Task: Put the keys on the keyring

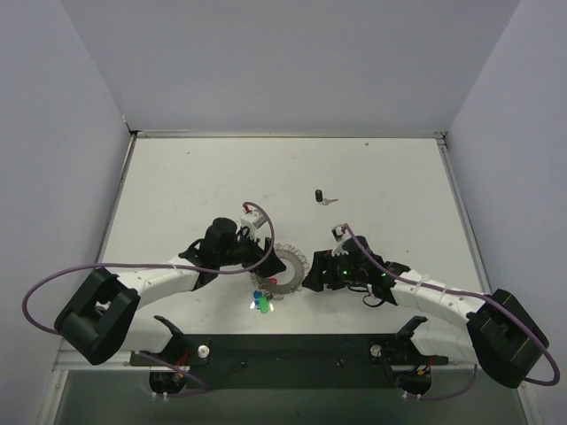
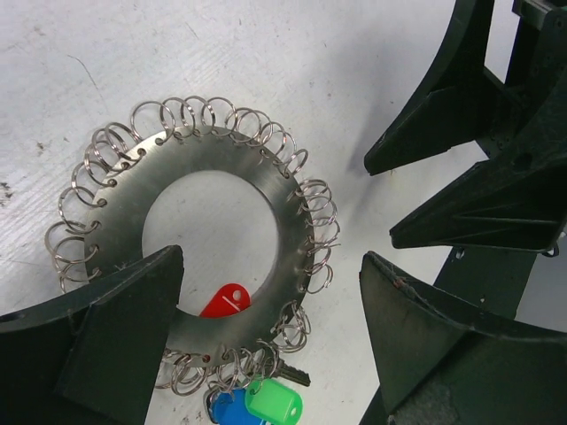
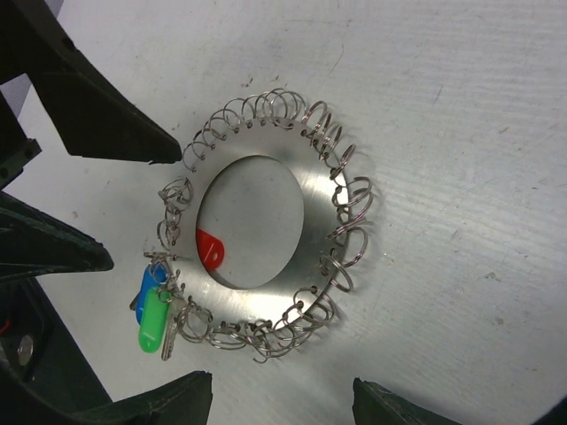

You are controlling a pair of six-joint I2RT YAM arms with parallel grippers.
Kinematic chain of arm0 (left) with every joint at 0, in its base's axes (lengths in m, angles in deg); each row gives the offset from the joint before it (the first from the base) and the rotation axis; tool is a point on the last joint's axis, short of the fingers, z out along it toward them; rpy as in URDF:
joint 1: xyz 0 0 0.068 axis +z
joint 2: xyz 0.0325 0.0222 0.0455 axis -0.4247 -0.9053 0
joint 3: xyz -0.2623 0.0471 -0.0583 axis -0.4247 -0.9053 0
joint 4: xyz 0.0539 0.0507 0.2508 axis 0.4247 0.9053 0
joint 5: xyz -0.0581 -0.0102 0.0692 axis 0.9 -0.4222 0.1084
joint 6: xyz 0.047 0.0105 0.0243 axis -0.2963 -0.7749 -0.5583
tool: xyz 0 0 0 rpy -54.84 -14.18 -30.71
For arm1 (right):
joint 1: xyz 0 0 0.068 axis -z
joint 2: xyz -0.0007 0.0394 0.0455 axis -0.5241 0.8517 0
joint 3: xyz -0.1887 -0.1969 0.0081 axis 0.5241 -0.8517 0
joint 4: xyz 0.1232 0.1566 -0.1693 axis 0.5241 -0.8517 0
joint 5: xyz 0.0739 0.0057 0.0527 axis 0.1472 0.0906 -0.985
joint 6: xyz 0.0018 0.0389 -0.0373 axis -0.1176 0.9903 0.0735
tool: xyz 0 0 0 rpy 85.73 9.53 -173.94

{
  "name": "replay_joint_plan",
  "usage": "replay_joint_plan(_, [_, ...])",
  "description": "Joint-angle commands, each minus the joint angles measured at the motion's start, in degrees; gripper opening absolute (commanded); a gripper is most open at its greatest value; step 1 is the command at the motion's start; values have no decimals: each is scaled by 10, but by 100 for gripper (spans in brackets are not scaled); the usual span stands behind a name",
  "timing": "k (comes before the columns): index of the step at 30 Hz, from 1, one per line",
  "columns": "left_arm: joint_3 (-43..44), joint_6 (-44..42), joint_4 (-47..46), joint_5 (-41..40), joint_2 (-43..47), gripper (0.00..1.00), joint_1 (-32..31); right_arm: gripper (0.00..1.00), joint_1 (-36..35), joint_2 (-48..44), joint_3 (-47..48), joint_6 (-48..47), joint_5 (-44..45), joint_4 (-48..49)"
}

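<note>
The keyring (image 2: 221,168) is a flat silver disc with a wide hole and many small wire loops round its rim; it lies flat on the white table (image 1: 195,177). A blue key (image 2: 232,409) and a green key (image 2: 275,403) hang from loops at its edge. A red key head (image 2: 224,301) shows inside the hole. A black key (image 1: 319,196) lies apart, farther back. My left gripper (image 2: 270,274) is open over the ring's left edge, one finger (image 2: 97,336) covering part of the rim. My right gripper (image 3: 279,403) is open beside the keyring (image 3: 310,204), holding nothing.
Both grippers (image 1: 270,261) (image 1: 310,274) meet at the keyring (image 1: 291,252) in the table's middle. The other arm's dark fingers (image 2: 443,115) (image 3: 97,115) crowd each wrist view. Purple cables (image 1: 35,301) loop off both arms. Grey walls enclose the table on three sides.
</note>
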Motion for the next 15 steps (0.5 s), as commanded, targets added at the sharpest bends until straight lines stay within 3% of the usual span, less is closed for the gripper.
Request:
replay_joint_plan(1, [0,28,-8,-5,39,90,18,63,-3,-6,36,9,72,-17])
replay_joint_plan(15, [27,14,53,-71,48,88,22,64,1,8,79,30,119,-47])
